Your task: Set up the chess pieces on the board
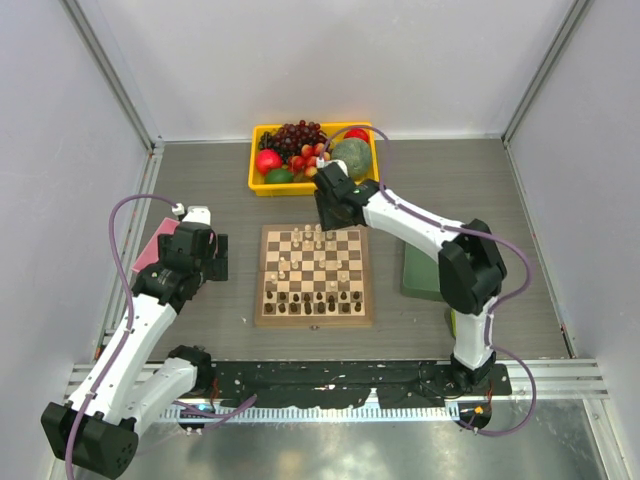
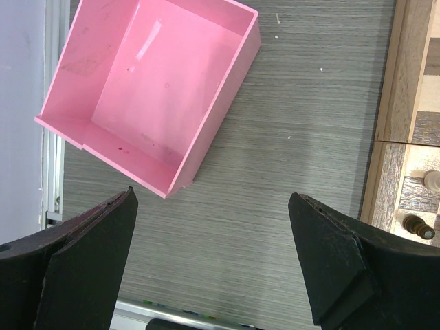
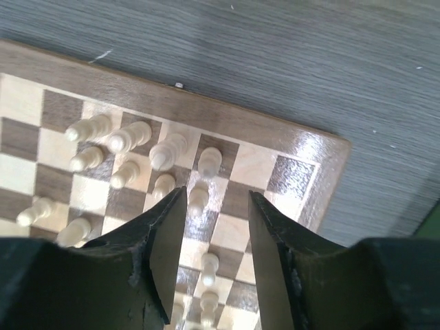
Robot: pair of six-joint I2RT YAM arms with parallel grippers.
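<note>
My right gripper (image 3: 214, 203) is partly open and holds nothing. A cream chess piece (image 3: 198, 199) stands between its fingers, in the middle of the frame, on the board (image 3: 240, 113). My left gripper (image 2: 213, 196) is wide open and empty.

Top external: sits high above and behind both arm bases, looks down and forward over the whole table (image 1: 200, 180) from far off. Left wrist: hangs close, aims at a slant past its own fingers (image 2: 82, 268) at bare table and the pink tray (image 2: 158, 96), catches the left border of the board (image 2: 393, 75). Right wrist: even closer, tilts down past its fingers (image 3: 165, 247) onto a board corner. Board common to all three.
</note>
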